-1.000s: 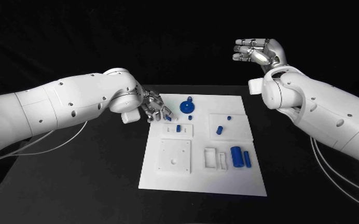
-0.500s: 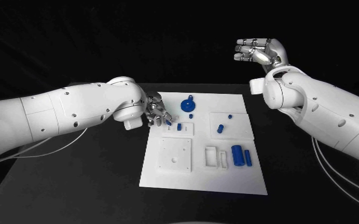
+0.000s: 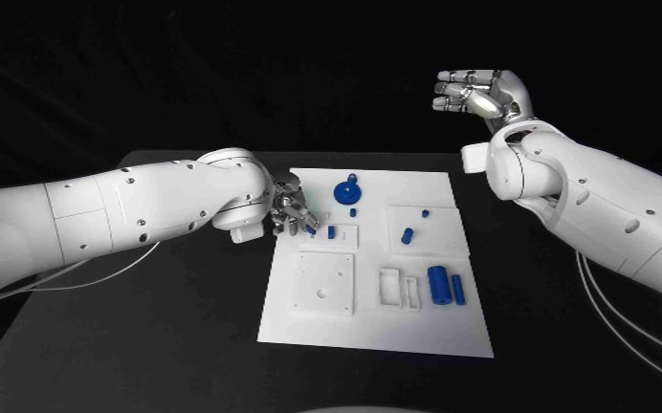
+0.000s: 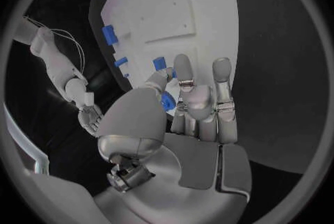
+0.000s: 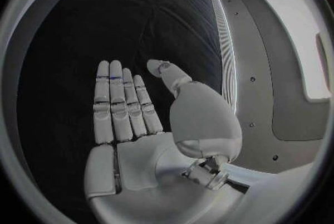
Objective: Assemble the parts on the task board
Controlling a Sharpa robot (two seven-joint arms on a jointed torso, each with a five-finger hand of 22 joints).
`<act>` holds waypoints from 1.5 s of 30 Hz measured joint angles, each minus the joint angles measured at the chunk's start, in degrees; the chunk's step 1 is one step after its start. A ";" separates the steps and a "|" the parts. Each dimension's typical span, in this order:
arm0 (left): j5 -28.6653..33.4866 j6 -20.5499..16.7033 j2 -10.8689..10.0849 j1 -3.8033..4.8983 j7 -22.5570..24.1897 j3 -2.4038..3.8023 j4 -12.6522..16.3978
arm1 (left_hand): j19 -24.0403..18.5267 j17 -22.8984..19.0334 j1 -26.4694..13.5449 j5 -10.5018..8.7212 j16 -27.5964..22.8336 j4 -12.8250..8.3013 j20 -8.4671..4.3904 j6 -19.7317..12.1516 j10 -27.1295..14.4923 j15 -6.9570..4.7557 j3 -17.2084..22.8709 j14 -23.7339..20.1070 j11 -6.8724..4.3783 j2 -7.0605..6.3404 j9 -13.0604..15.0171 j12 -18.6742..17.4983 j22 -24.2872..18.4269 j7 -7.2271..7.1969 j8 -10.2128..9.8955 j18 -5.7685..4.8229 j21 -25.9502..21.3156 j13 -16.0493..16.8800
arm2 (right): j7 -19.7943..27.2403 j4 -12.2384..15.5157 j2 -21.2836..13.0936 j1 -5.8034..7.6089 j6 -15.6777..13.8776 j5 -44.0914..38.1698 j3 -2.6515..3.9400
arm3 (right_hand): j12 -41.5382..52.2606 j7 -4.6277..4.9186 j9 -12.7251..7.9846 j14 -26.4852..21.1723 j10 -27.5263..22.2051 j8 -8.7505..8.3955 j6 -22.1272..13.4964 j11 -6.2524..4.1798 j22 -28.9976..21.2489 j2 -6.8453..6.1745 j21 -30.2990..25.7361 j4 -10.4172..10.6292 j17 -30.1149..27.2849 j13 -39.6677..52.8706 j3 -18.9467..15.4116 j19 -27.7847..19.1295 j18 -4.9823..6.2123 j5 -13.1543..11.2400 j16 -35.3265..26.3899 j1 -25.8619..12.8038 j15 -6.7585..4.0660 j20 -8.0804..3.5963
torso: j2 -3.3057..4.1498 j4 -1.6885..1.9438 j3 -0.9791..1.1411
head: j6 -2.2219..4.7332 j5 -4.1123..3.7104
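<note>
Where black table (image 3: 165, 336) spreads, white task board (image 3: 375, 332) centred, dark backdrop.

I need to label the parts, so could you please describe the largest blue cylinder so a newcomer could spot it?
Start at the white task board and go to its near right area. There the largest blue cylinder lies beside a slimmer blue piece; it is the thicker and longer of the pair.

Right hand (image 5: 150, 135), palm bare, fingers straight, thumb apart
</note>
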 measured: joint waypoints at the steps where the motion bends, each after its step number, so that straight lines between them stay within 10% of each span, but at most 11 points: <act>1: -0.15 -0.03 -0.03 -0.05 0.06 -0.01 0.13 | 0.00 0.00 0.00 0.00 0.00 0.00 0.00 0.00 0.00 0.00 0.00 0.00 0.00 0.00 0.00 0.00 0.00 0.00 0.00 0.00 0.00 0.00 | -0.01 0.00 0.00 0.00 0.01 0.00 0.00 | 0.00 0.00 0.00 0.00 0.00 0.00 0.00 0.00 0.00 0.00 0.00 0.00 0.00 0.00 0.00 0.00 0.00 0.00 0.00 0.00 0.00 0.00 | 0.00 0.00 -0.01 | -0.01 0.00; 45: -1.04 1.19 -0.62 -0.35 0.56 -0.08 0.68 | 0.21 0.07 0.03 0.01 0.00 -0.01 0.20 0.00 0.00 0.01 -0.01 -0.01 0.00 0.03 0.07 0.00 0.03 -0.01 -0.35 -0.01 0.00 -0.18 | -0.05 -0.05 -0.02 -0.34 0.34 -0.19 0.00 | 0.00 0.20 0.01 0.00 -0.20 0.00 -0.20 0.21 0.00 0.00 0.01 0.17 -0.08 0.00 0.18 0.00 0.00 0.00 0.00 0.00 0.00 0.00 | -0.01 0.00 -0.03 | -0.38 -0.02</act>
